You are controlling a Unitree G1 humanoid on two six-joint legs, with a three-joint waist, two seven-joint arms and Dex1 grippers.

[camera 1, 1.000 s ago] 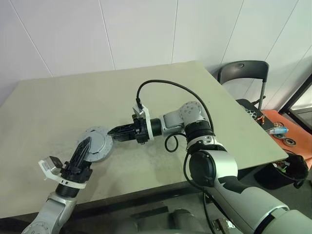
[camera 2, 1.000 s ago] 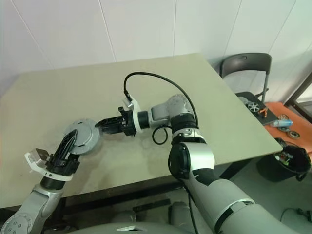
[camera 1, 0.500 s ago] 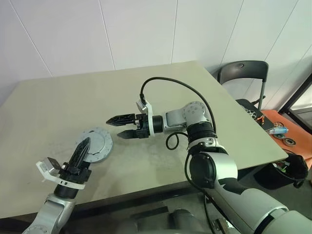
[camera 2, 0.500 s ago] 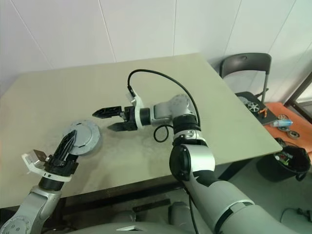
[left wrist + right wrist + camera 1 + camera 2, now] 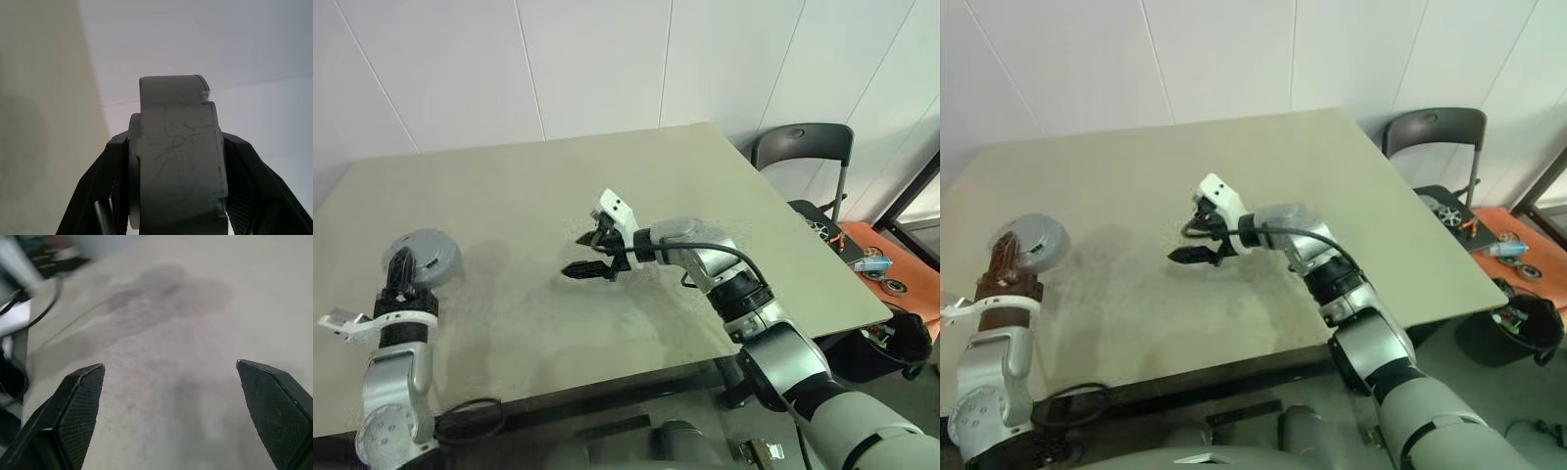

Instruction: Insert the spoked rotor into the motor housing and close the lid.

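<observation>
Your left pincer (image 5: 173, 215) clamps the closed motor housing (image 5: 424, 257) edge-on above the table (image 5: 529, 196); any slackening drops it. Right pincer (image 5: 589, 253) gapes empty, well apart.

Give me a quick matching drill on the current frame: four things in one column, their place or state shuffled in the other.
Things:
1. left pincer
2. right pincer
3. motor housing
4. chair

Place or state:
A. open, nothing between its fingers, above the table
B. beyond the table's far right corner
C. closed on the grey round casing
D. lifted off the table at its left edge

Pairs: 1-C, 2-A, 3-D, 4-B
</observation>
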